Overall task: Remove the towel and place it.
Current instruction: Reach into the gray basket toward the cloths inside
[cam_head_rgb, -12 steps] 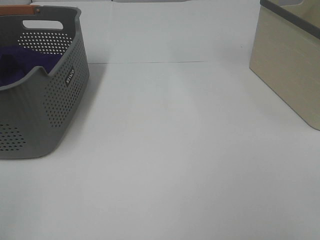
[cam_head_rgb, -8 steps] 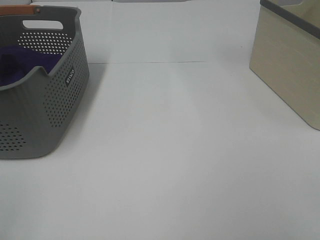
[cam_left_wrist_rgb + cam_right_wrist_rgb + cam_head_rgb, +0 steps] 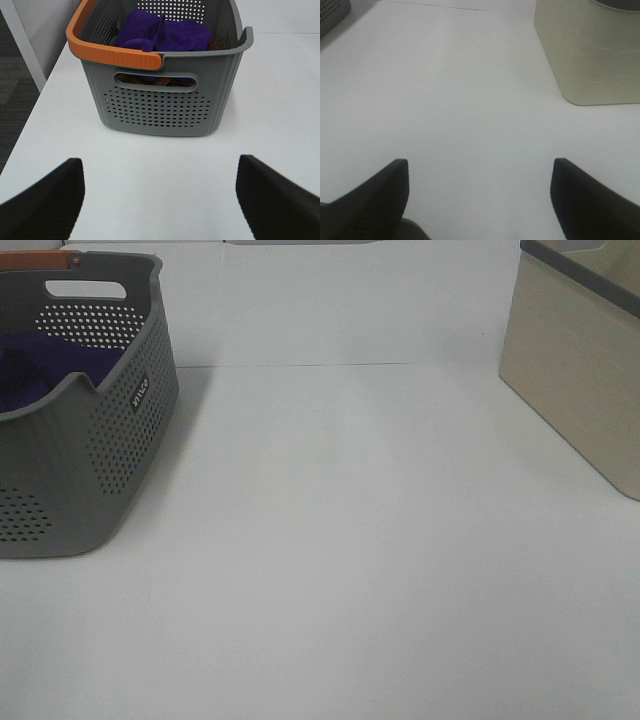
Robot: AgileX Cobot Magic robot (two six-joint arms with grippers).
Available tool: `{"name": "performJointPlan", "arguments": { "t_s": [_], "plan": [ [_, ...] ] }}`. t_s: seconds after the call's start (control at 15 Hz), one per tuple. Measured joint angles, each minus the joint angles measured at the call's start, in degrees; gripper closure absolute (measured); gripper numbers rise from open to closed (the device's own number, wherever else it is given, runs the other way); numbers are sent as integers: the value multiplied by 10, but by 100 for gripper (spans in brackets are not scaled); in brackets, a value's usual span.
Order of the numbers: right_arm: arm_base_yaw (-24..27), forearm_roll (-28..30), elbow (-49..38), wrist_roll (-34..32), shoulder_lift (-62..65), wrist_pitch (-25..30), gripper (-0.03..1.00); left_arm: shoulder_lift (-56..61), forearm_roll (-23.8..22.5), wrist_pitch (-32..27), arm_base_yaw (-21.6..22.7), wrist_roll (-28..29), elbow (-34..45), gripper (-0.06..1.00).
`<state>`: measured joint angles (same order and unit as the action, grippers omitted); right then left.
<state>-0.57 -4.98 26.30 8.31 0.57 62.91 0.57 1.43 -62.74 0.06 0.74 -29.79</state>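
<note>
The towel (image 3: 170, 32) lies bunched inside the grey basket (image 3: 165, 112), at the far left of the table (image 3: 350, 540). The left gripper (image 3: 159, 167) has its jaws spread wide, holds nothing, and sits back from the basket, not over it. The right gripper (image 3: 480, 165) is likewise wide and empty, over bare table near the beige bin (image 3: 590, 55).

Risks, as judged:
- A deep pinch could lift the brown cloth (image 3: 155, 80) beneath the towel.
- The orange handle (image 3: 110, 50) could snag the towel on lifting.

Only the left wrist view shows the brown cloth. The high view shows neither gripper.
</note>
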Motion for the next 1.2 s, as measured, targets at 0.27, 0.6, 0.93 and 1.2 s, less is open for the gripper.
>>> {"name": "performJointPlan", "arguments": {
  "t_s": [0.27,0.6,0.93,1.2],
  "plan": [
    [0,0,0,0,0,0,26,0,3,0,0,0,0,18],
    [0,0,0,0,0,0,26,0,3,0,0,0,0,18],
    [0,1,0,0,0,0,26,0,4,0,0,0,0,18],
    [0,32,0,-13,0,0,26,0,4,0,0,0,0,18]
  ]
}}
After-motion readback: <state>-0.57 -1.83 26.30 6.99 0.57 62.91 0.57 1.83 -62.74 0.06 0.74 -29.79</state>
